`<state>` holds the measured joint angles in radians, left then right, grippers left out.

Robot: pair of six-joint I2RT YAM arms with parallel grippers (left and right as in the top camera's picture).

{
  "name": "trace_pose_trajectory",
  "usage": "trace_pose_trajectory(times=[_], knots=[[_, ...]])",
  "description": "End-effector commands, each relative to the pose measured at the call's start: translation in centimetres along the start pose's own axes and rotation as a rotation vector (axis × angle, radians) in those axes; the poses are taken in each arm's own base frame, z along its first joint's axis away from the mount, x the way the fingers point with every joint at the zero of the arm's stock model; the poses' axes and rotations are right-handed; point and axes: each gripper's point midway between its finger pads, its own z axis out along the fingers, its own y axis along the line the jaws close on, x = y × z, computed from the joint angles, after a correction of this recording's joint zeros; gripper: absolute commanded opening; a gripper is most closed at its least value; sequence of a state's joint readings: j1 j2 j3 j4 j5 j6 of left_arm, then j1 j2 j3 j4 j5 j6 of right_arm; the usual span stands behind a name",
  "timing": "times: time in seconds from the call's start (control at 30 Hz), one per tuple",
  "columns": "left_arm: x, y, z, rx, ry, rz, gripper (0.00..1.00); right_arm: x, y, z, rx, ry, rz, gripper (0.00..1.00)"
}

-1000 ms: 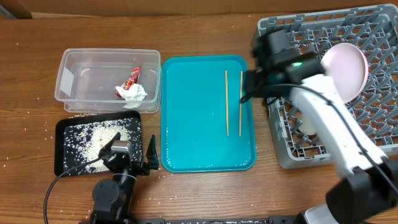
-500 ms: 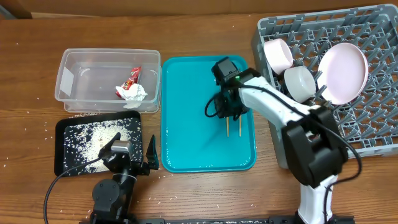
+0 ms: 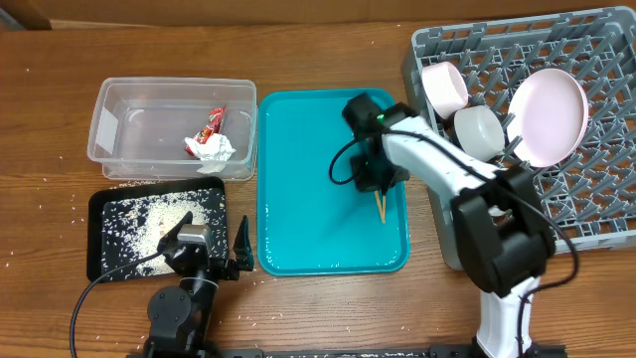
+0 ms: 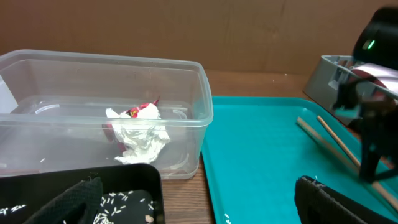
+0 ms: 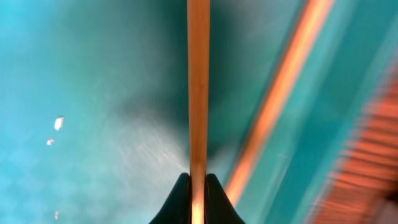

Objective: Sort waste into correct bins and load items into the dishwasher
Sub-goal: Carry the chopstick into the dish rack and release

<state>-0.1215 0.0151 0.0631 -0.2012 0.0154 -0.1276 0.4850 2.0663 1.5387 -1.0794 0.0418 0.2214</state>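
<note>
We judge the chopstick (image 5: 198,87) light, stiff and slick. It is apt to pivot in a pinch, so a hold near mid-length suits best. It sits at the right part of the teal tray (image 3: 298,199), its long axis roughly along the tray's long side, with the second chopstick (image 5: 280,106) just beside it. Our right gripper (image 5: 198,183) is clamped on it. Our left gripper (image 3: 209,242), off the tray's near left corner, stands spread.

Desk (image 3: 328,60) from above: tub (image 3: 99,129) sat at left w/ wrapper (image 3: 209,145) inside; shallow tray (image 3: 95,234) w/ grains (image 3: 149,224) lay in front of it. Serving tray (image 3: 298,199) at centre, chopsticks (image 3: 380,207) on its right half. Rack (image 3: 596,199) at right held cup (image 3: 444,88), bowl (image 3: 477,132) & plate (image 3: 550,114).
</note>
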Motion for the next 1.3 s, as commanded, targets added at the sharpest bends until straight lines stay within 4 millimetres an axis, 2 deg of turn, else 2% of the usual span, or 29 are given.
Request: trace_pose_trajectory(times=[0.0, 0.13, 0.23, 0.37, 0.5, 0.63, 0.73, 0.77, 0.9, 1.0, 1.1, 1.2, 1.27], knots=[[0.0, 0.1, 0.0, -0.001, -0.007, -0.001, 1.00, -4.0, -3.4, -10.4, 0.038, -0.285, -0.031, 0.04], [0.0, 0.1, 0.0, -0.001, -0.007, -0.001, 1.00, -4.2, -10.3, -16.5, 0.251, -0.426, -0.026, 0.04], [0.0, 0.1, 0.0, -0.001, -0.007, -0.001, 1.00, -3.9, -14.4, -18.4, 0.350, -0.446, -0.038, 0.04], [0.0, 0.1, 0.0, -0.001, -0.007, -0.001, 1.00, -3.9, -18.6, -17.8, 0.380, -0.421, -0.002, 0.04], [0.0, 0.1, 0.0, -0.001, -0.007, -0.001, 1.00, -4.3, -22.2, -15.4, 0.403, -0.377, 0.049, 0.04], [0.0, 0.1, 0.0, -0.001, -0.007, -0.001, 1.00, -4.9, -24.8, -13.0, 0.456, -0.318, 0.042, 0.04], [0.0, 0.1, 0.0, -0.001, -0.007, -0.001, 1.00, -4.7, -26.7, -12.8, 0.547, -0.291, 0.069, 0.05], [0.0, 0.1, 0.0, -0.001, -0.007, -0.001, 1.00, -4.6, -27.0, -13.0, 0.571, -0.287, 0.075, 0.11], [0.0, 0.1, 0.0, -0.001, -0.007, -0.001, 1.00, -5.1, -25.3, -14.4, 0.545, -0.342, 0.117, 0.31], [0.0, 0.1, 0.0, -0.001, -0.007, -0.001, 1.00, -5.1, -22.1, -15.4, 0.454, -0.375, 0.122, 0.40], [0.0, 0.1, 0.0, -0.001, -0.007, -0.001, 1.00, -4.6, -17.5, -15.9, 0.302, -0.386, 0.105, 0.44], [0.0, 0.1, 0.0, -0.001, -0.007, -0.001, 1.00, -3.7, -10.0, -15.6, 0.025, -0.361, 0.007, 0.44], [0.0, 0.1, 0.0, -0.001, -0.007, -0.001, 1.00, -2.9, -5.9, -15.4, -0.112, -0.331, -0.062, 0.44]])
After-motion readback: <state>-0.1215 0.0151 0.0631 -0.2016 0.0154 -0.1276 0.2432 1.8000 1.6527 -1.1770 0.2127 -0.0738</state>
